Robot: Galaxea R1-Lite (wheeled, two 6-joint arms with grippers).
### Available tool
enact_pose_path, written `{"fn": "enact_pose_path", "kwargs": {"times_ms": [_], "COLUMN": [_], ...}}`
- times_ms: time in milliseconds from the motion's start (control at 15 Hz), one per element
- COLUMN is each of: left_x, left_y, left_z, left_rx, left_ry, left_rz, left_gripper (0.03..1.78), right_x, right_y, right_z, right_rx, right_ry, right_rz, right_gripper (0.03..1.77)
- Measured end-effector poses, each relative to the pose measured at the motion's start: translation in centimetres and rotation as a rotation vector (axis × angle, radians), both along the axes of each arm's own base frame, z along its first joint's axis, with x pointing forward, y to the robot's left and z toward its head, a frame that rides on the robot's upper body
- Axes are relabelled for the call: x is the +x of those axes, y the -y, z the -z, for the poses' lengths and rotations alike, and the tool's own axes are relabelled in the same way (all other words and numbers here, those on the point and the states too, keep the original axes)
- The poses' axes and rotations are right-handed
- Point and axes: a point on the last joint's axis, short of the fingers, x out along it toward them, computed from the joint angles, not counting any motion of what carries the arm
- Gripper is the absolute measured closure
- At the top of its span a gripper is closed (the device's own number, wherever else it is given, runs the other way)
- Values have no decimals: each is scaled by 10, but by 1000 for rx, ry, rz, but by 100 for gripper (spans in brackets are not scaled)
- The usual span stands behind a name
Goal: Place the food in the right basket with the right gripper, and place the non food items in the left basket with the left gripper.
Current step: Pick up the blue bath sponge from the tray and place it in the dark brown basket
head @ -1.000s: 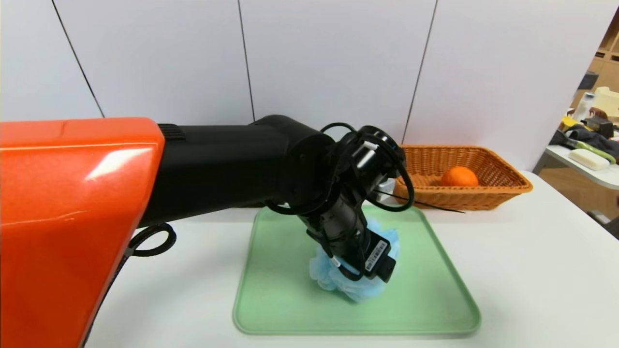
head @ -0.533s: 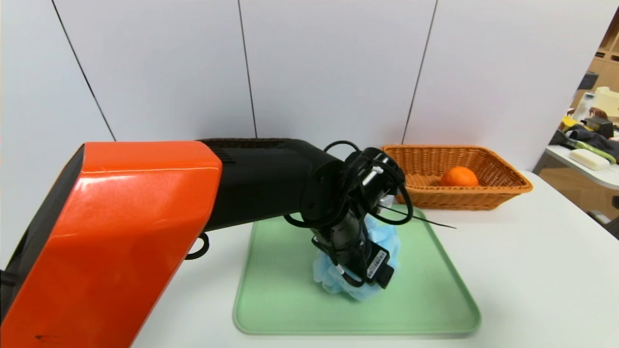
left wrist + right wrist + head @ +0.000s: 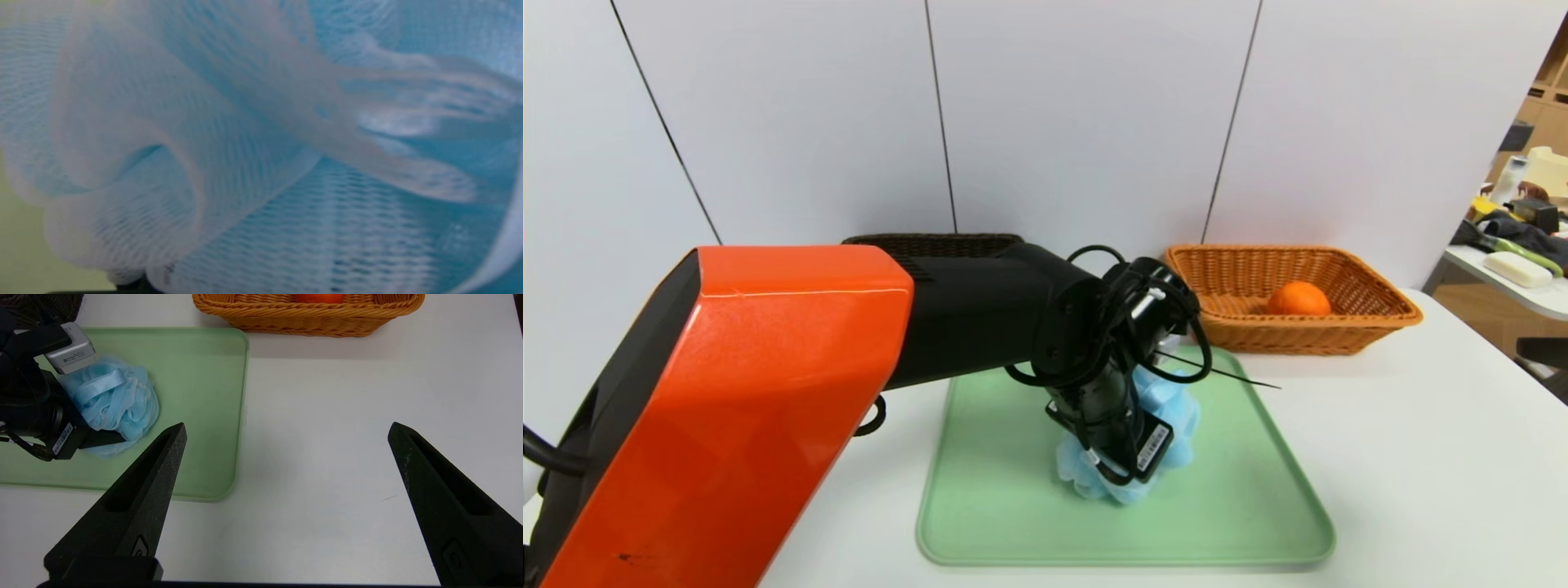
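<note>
Down, left pincer (image 3: 1131, 478) amid blue pouf (image 3: 1176, 408) on tray (image 3: 1258, 523).

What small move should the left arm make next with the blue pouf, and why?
Probably finish closing the left tool on the pouf, then lift. The tool is down in the pouf, which lies on the green tray and fills the left wrist view. The dark basket waits behind the arm, and the orange already sits in the tan basket.
</note>
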Motion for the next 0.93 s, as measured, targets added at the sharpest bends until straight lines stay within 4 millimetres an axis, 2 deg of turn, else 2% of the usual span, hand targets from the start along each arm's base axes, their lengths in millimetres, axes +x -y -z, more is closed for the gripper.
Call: {"fn": "enact_pose_path", "kwargs": {"times_ms": [200, 333, 933], "left_x": [-1, -4, -28], "left_y": [-1, -5, -37], "left_z": [-2, -12, -92], "left_rx": [-1, -15, -149], "left_ry": [-2, 6, 172], "left_rz": [-5, -11, -89], "left_gripper": [102, 121, 124], "right_x": [0, -1, 5], "right_y": [0, 0, -3], "right_z": [-1, -1, 3], "right_rx": [1, 2, -8], "right_ry": [3, 4, -22], "right_rz": [0, -1, -23], "right_gripper": [10, 10, 10]}}
